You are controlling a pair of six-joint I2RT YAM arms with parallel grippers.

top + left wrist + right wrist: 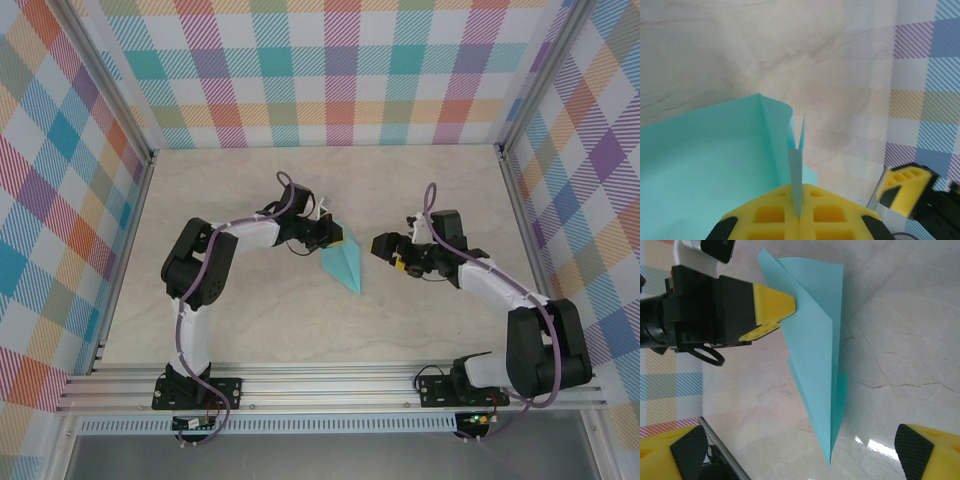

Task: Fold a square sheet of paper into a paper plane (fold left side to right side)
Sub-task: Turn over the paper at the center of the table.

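**Pinching a fold of the plane**

The pale table's (300,330) centre is being occupied by the turquoise paper plane (342,268). Its raised fold is being clamped by the left gripper (338,237); the right gripper (382,246), just beside it, is being held with jaws wide apart.

Slim turquoise creased paper plane (705,165) is cut by the left wrist view's left and bottom edges, one flap buried between yellow pads (770,216) of the left gripper (799,210), wide end partly under it overhead.
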